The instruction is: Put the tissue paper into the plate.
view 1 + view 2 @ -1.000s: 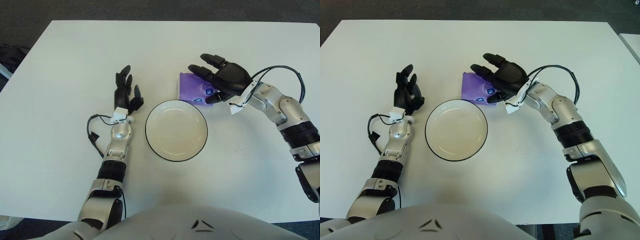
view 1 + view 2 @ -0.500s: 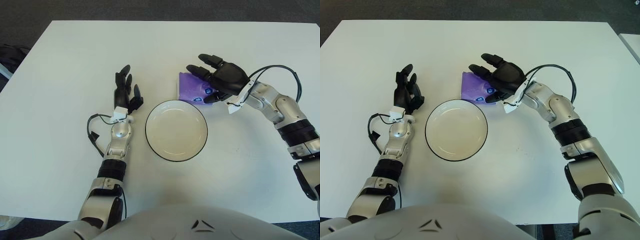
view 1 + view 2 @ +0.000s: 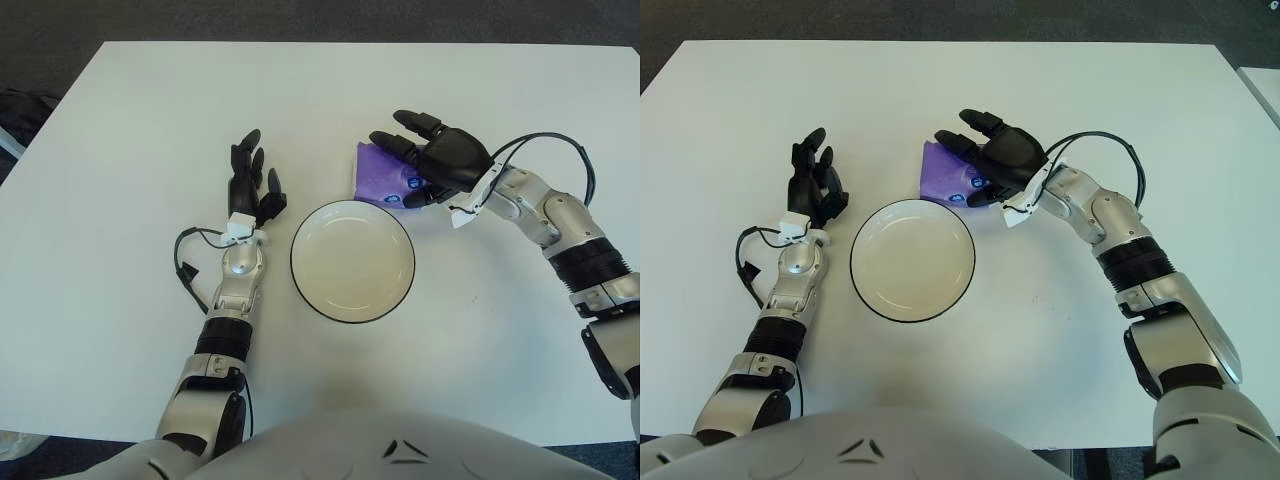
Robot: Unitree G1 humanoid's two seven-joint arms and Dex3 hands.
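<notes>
The tissue paper (image 3: 381, 178), a purple pack, is lying flat on the white table (image 3: 130, 110) just beyond the plate (image 3: 352, 260), at about the plate's one o'clock, touching or nearly touching its rim; the plate is holding nothing.

The right hand (image 3: 437, 163) is hovering over the pack's right half, covering that end. Its fingers (image 3: 385, 141) are spread and reaching toward ten o'clock across the pack, with the thumb showing at the pack's near edge. Nothing is being gripped; whether the palm is touching the pack cannot be told.

The pack is lying directly beneath and slightly toward nine o'clock from the right palm. Its long axis appears to be running roughly from nine to three o'clock, though the covered end is leaving this uncertain.

The left hand (image 3: 250, 185) is showing at the plate's ten o'clock, fingers relaxed, holding nothing, well apart from the pack. The right hand is plainly the nearer.

Judgement: the grasp is not yet made; closing the fingers on the pack and carrying it toward seven o'clock should bring it over the plate.
</notes>
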